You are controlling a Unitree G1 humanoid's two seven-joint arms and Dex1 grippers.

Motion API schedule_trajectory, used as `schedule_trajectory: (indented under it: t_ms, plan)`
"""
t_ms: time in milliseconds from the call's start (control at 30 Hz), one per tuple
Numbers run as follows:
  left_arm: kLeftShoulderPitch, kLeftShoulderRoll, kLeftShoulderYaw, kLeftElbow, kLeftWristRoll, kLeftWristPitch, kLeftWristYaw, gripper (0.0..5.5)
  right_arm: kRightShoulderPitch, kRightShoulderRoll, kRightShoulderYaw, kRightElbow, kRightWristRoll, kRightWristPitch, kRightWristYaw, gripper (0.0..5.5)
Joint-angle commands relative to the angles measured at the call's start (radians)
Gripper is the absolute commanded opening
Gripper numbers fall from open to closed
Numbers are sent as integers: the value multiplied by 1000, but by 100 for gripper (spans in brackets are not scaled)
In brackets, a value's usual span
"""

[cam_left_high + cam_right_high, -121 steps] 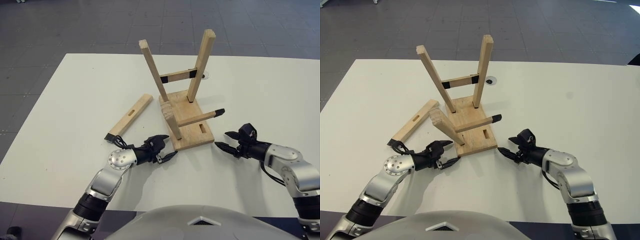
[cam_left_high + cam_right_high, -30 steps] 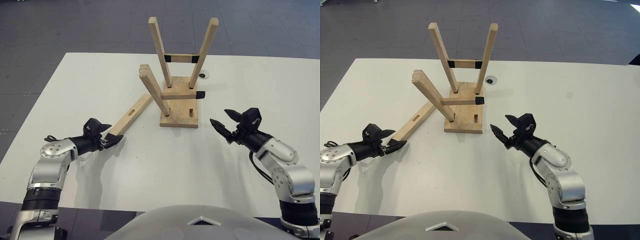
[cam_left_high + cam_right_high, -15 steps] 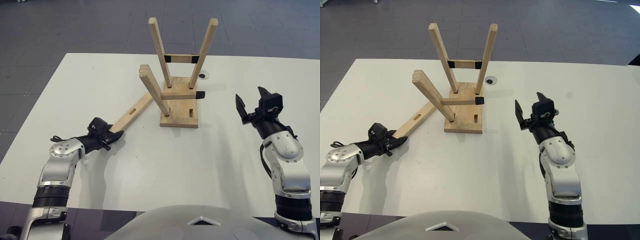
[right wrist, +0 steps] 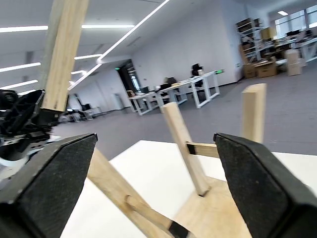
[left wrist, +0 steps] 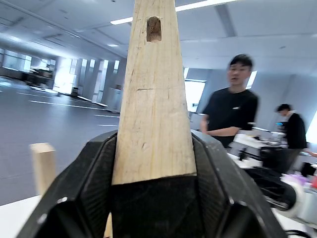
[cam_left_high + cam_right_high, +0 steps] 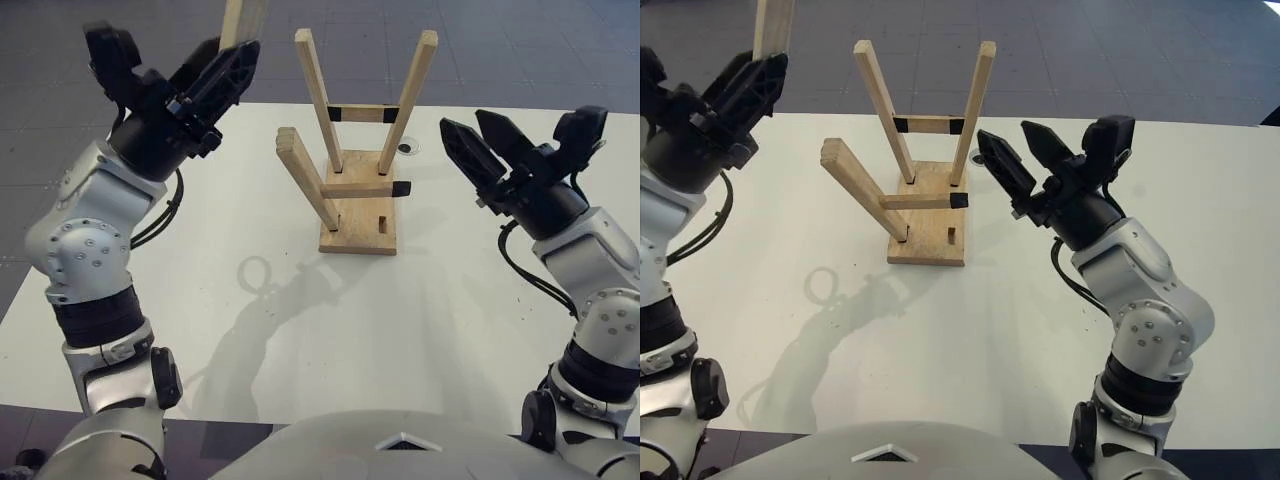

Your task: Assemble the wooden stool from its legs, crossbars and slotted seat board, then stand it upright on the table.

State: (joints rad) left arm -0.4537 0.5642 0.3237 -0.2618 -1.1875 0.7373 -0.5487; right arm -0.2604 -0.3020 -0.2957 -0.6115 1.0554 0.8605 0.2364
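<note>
On the white rectangular table [image 6: 500,330], the unfinished pale wooden stool [image 6: 358,238] rests upside down, three legs up. A loose slotted wooden leg [image 5: 153,99] stands upright, clamped in the left gripper's [image 6: 755,70] jaws, raised left of the stool. The right gripper [image 6: 463,120] hangs to the stool's right, jaws wide.

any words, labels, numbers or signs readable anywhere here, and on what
No text can be read.
The seat board, the held leg and the table carry no print; the black bands on the crossbars are plain.
A small green sign on the far wall is too small to read.
</note>
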Motion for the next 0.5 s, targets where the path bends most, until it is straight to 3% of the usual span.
schedule_trajectory:
  t_ms: [33, 100, 167, 500]
  plan:
    - [-116, 83, -1, -50, -374, 185, 63, 205, -98, -75, -25, 42, 320, 70, -32, 491]
    - [-122, 130, -27, -74, -510, 252, 46, 205, -116, -104, -6, 64, 456, 72, -41, 533]
    - [-100, 156, -61, -105, -536, 296, 13, 205, -122, -132, 17, 75, 572, 75, -38, 536]
    - [-2, 164, -136, -143, -392, 291, -82, 205, -171, -203, 121, 65, 780, 2, -81, 536]
